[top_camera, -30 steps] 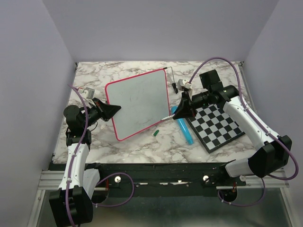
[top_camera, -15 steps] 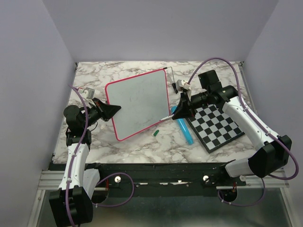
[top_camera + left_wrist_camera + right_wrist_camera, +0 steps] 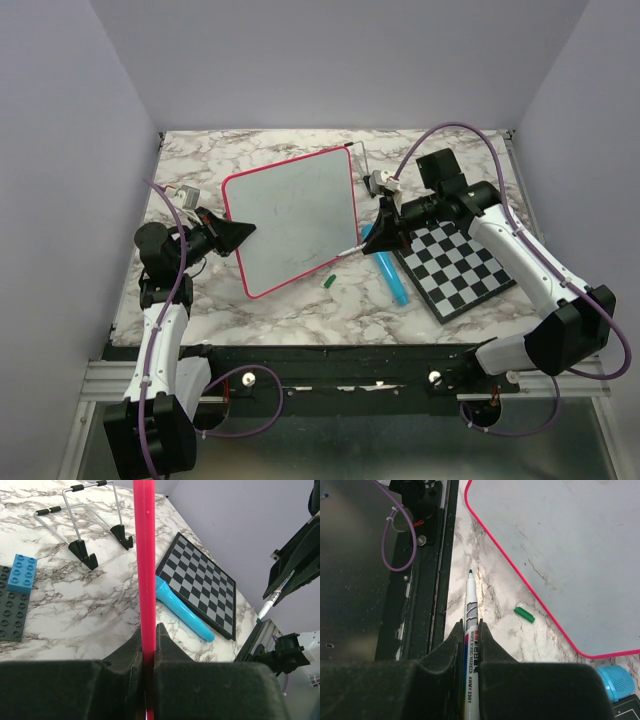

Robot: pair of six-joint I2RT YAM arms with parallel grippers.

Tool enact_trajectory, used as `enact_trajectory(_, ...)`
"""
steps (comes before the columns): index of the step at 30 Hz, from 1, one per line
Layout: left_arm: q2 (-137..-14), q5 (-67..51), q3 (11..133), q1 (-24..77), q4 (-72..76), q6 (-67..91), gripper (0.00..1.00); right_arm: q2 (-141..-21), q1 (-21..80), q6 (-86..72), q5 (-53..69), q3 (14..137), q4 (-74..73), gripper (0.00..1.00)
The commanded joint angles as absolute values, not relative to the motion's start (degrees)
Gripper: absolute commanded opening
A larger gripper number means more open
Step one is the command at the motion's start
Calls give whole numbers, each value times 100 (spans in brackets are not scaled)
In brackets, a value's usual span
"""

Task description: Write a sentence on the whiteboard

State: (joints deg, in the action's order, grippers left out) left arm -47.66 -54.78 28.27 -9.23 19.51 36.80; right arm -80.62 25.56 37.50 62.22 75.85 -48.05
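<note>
Whiteboard (image 3: 290, 220) is held above the surface (image 3: 300, 305), left rim pinched in my left gripper (image 3: 243, 230); it looks light, stiff, slick (the rim seems the safest hold). My right gripper (image 3: 378, 240) clamps the marker (image 3: 350, 250), tip beside it.

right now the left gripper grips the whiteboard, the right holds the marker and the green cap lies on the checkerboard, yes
No: the green cap lies on the marble table beside the whiteboard, not on the checkerboard; the right wrist view shows it. Rest holds.

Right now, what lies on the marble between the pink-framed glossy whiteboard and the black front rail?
A small green cap, seen in top and right-wrist views.
</note>
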Motion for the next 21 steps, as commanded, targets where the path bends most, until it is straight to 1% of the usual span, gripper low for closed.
enact_trajectory(1,-4597,-5440,2874,-888,2496,3744,0,-8130,2619,3753,6126,7673,-4808,1)
enact_trajectory(21,-4579,-5440,2865,-861,2487,3744,0,-8288,2725,3771,6091,7857,-4860,1)
